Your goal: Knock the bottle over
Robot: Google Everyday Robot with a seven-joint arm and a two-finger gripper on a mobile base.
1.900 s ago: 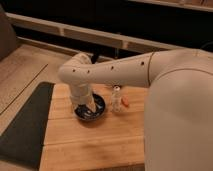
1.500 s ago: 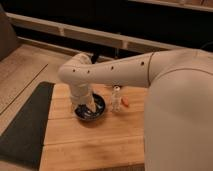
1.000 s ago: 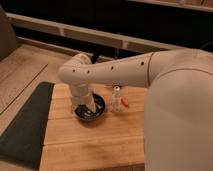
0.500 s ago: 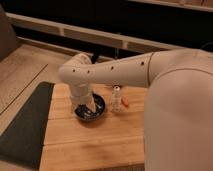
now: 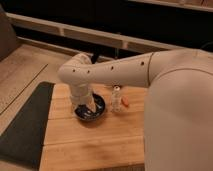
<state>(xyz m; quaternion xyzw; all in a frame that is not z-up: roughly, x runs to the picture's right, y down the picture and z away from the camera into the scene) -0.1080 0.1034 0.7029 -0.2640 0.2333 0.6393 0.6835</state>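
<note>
tool (image 5: 89,106) still over bowl (image 5: 102,113); bottle (image 5: 116,99) still upright beside.

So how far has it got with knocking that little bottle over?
Nothing looks done yet: the bottle stands upright on the wooden table, beside a small orange item. In hand: the hand hangs low over the dark bowl, apart from the bottle. Left to do: bring the hand across and push the bottle until it tips.
</note>
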